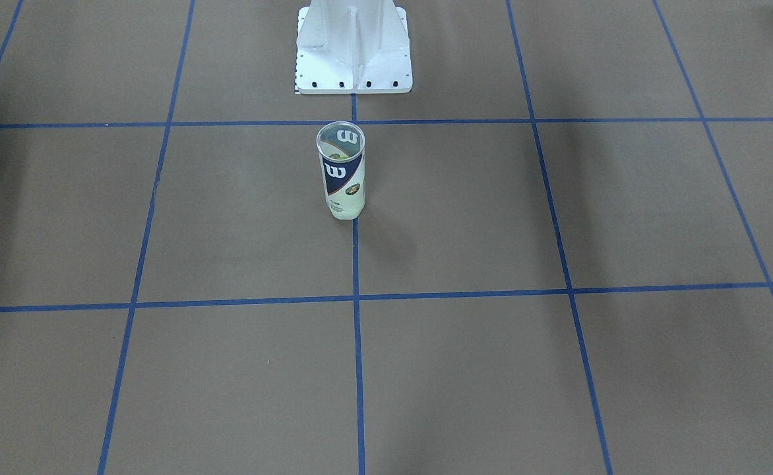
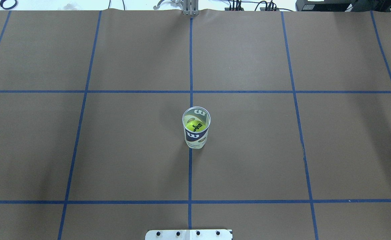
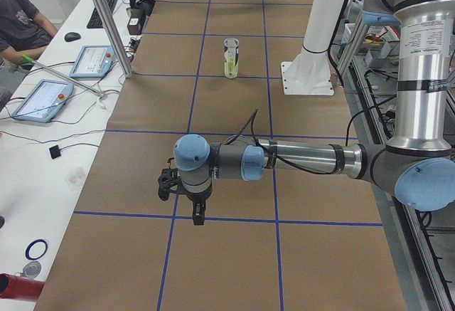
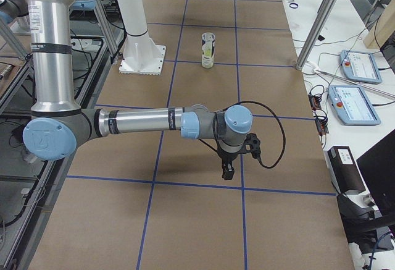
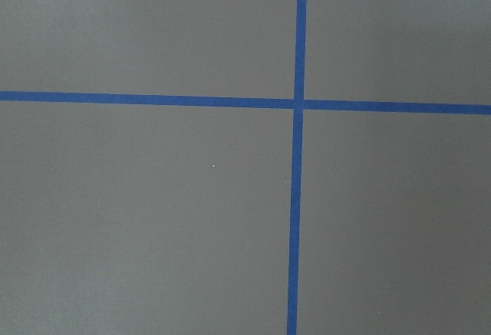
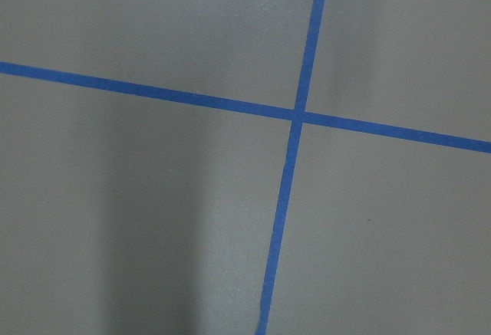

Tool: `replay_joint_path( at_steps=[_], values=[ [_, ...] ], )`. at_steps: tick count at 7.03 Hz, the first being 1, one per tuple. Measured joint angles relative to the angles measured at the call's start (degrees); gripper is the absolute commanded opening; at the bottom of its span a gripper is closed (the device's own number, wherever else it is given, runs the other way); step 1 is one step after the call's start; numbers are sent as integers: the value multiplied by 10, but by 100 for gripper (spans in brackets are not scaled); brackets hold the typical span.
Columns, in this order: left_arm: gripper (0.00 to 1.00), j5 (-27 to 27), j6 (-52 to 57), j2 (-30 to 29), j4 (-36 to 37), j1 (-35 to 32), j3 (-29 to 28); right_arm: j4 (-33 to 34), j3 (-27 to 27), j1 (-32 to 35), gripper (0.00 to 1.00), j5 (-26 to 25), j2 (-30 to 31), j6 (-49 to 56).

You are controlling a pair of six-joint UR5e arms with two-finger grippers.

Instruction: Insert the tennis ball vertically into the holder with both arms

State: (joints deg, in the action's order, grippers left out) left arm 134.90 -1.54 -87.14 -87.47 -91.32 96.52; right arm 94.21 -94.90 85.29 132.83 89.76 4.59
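The holder (image 2: 196, 128) stands upright at the table's middle on a blue tape line, open end up; it also shows in the front-facing view (image 1: 342, 173) and small in both side views (image 3: 231, 58) (image 4: 208, 50). The tennis ball (image 2: 195, 125) sits inside it, black lettering up. My left gripper (image 3: 190, 208) hangs over the table far from the holder, fingers pointing down and nothing in it; I cannot tell whether it is open or shut. My right gripper (image 4: 228, 171) hangs likewise far on the other side, state unclear. Both wrist views show only brown table and tape.
The white pedestal base (image 1: 353, 53) stands just behind the holder on the robot's side. A side bench beyond the table holds tablets (image 3: 43, 97) and cables, with a seated person (image 3: 18, 19). Metal frame posts (image 4: 321, 23) stand at the table's far edge.
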Motion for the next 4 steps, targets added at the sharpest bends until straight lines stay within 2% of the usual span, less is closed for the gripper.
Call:
replay_joint_path(
  at_steps=[4],
  values=[
    [100, 0, 1, -4, -1, 3, 4, -4, 3, 0, 99, -1, 0, -5]
  ],
)
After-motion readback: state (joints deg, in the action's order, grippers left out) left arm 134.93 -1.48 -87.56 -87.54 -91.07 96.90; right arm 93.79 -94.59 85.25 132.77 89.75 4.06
